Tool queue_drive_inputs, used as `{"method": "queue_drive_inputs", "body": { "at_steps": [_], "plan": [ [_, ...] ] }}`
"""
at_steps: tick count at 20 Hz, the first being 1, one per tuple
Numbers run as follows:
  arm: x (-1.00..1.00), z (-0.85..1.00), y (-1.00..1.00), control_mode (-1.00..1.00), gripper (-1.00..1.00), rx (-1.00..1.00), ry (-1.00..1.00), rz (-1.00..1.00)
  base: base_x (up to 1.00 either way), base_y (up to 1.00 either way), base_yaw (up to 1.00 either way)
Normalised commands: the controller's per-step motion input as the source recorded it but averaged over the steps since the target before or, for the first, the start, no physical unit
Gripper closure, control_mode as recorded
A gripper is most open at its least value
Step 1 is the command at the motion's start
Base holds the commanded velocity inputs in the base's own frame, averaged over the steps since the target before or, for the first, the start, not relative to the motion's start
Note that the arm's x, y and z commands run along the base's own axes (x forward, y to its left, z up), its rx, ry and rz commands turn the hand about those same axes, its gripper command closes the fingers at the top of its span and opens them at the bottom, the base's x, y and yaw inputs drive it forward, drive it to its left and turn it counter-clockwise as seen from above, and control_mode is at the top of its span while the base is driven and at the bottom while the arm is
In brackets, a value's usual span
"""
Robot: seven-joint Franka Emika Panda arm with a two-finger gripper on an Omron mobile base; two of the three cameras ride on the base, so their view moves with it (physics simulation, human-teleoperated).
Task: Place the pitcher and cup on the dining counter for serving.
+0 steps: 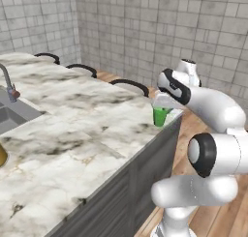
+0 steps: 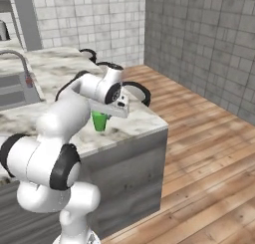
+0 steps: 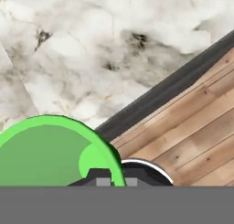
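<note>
Where the marble counter [image 1: 72, 134] ends above dark cabinet panels, the cup [image 1: 160, 115] is held upright in the air near the corner — the gripper [image 3: 112, 181] clenched on its rim. A sink [image 1: 12, 116] and faucet [image 1: 7, 81] sit further along; grey tiled walls, wood floor [image 2: 209, 158] beyond.

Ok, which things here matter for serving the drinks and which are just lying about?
Job: small bright green tapered cup, gripped at its rim by the hand; white marble dining counter.
Lying about: steel sink, curved grey faucet, black-backed stools.
</note>
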Motion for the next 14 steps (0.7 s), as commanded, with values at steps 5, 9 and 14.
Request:
{"method": "queue_drive_inputs", "body": {
  "at_steps": [5,9,14],
  "plan": [
    [1.0,0.0,0.48,-1.0,1.0,0.01,0.01,-0.11,0.0,0.0,0.0],
    [1.0,-0.04,0.71,-1.0,1.0,0.0,-0.05,-0.2,0.0,0.0,0.0],
    [1.0,-0.14,0.8,-1.0,1.0,-0.04,-0.02,-0.19,0.0,0.0,0.0]
  ]
}}
